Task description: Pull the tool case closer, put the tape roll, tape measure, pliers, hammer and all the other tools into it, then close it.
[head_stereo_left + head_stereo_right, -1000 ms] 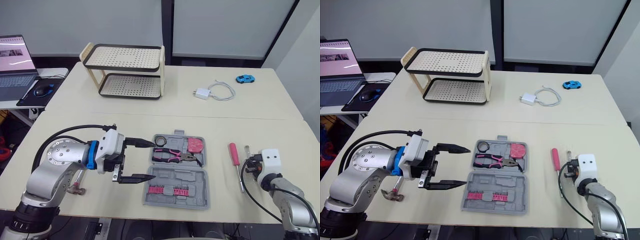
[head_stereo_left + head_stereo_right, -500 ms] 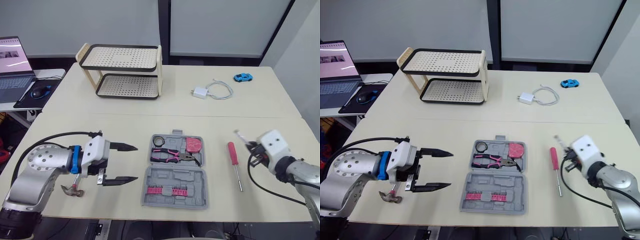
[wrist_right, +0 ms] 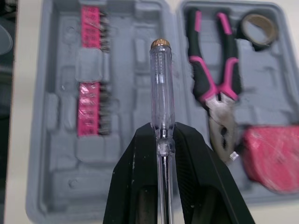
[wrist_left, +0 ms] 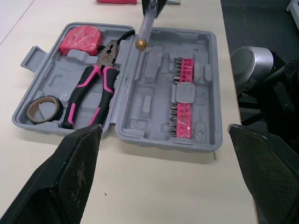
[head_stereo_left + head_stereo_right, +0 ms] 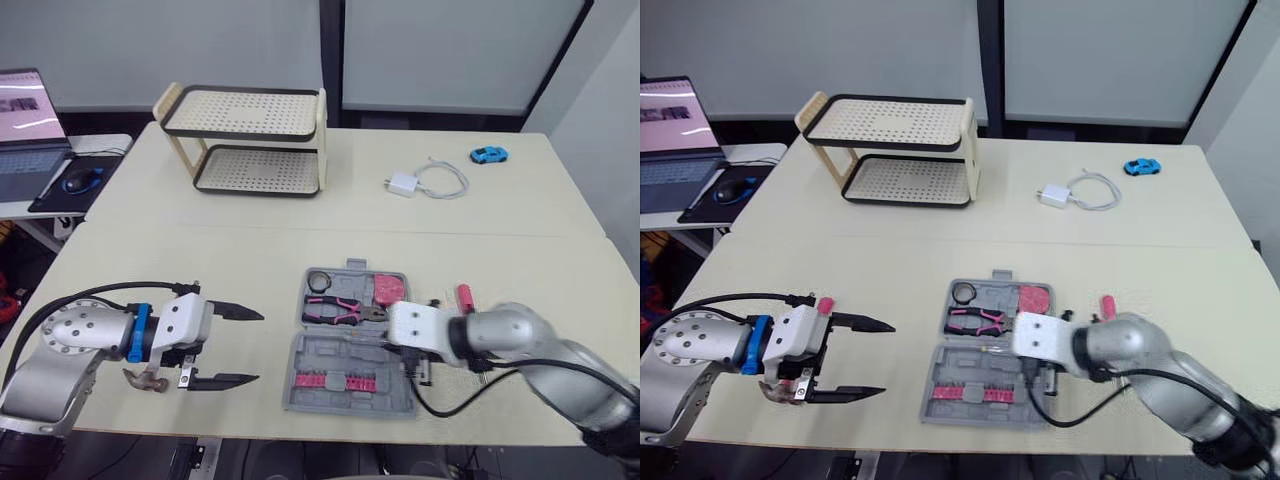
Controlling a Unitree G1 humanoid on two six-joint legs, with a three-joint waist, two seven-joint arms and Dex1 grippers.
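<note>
Grey moulded plastic, the tool case (image 5: 340, 358) lies open on the near table. Its far half holds the tape roll (image 4: 32, 112), the pink-and-black pliers (image 4: 91, 88) and the pink tape measure (image 4: 79, 39). Its near half holds two strips of pink bits (image 4: 183, 100).

The right gripper (image 3: 162, 135) has its fingers pinched on a clear-handled tester screwdriver (image 3: 161, 88), whose brass cap points out over the case near the hinge. The blade end is hidden between the fingers, and I cannot tell whether the tool touches the tray. The pink-handled screwdriver (image 5: 464, 294) lies on the table right of the case, all but its handle end covered by the right arm.

The left gripper (image 5: 256, 347) hangs left of the case and apart from it, fingers spread wide. The hammer (image 5: 150, 380) lies just behind it, mostly hidden, with only part of its head and the pink end of its handle showing.

Farther back stand a two-tier rack (image 5: 245, 140), a white charger with its cable (image 5: 403, 185) and a blue toy car (image 5: 488, 155). A laptop (image 5: 25, 105) is cut off at the left edge, its screen too small to read.

Half a second ago the right gripper was out by the pink-handled screwdriver; it has since swung in over the case. A second ago the left fingertips were at the case's left edge; they have drawn back.
</note>
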